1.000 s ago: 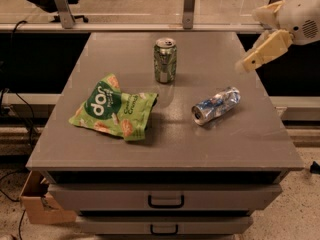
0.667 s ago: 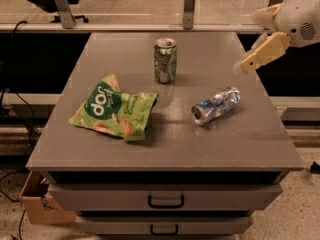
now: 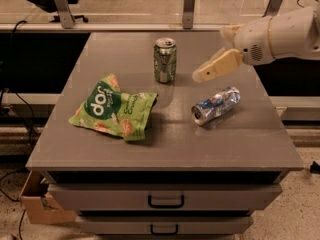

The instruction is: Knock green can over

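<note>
The green can [image 3: 164, 60] stands upright on the grey table [image 3: 165, 144], back of centre, its silver top and pull tab showing. My gripper [image 3: 202, 74] reaches in from the right on a white arm, its cream-coloured fingers [image 3: 220, 65] pointing left and down. Its tip hangs above the table a short way to the right of the can, at about the height of the can's top, apart from it.
A crushed blue-and-silver can [image 3: 216, 105] lies on its side below the gripper. A green snack bag [image 3: 114, 114] lies flat at the left. Drawers [image 3: 165, 200] front the table. A cardboard box [image 3: 35, 199] sits on the floor at the left. A railing runs behind.
My gripper and arm have moved left and lower, from off the table's right edge to close beside the green can. The cans and the bag have not moved.
</note>
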Controlling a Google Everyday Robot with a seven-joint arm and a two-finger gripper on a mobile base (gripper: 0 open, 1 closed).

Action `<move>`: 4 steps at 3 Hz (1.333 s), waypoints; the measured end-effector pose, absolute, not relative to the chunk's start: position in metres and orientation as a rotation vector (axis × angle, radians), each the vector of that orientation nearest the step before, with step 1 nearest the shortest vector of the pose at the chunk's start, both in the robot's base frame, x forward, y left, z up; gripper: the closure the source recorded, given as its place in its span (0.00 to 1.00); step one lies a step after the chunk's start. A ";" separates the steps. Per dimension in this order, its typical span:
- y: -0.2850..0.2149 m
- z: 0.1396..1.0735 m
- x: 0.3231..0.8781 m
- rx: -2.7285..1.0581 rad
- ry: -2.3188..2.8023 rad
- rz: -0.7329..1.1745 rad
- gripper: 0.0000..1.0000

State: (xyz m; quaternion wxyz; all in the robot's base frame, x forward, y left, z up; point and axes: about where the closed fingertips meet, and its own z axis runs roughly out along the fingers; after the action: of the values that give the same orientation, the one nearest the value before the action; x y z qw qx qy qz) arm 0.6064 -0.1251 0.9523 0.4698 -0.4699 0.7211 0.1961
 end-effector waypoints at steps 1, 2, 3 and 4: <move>-0.091 0.933 0.627 -1.086 1.749 0.509 0.00; -0.066 0.925 0.648 -1.030 1.723 0.520 0.00; -0.050 0.920 0.663 -0.933 1.729 0.515 0.00; -0.035 0.916 0.676 -0.856 1.750 0.501 0.00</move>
State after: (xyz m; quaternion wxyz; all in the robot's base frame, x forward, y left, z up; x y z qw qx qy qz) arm 0.6763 -0.0349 0.9159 0.5355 -0.3596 0.7346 0.2105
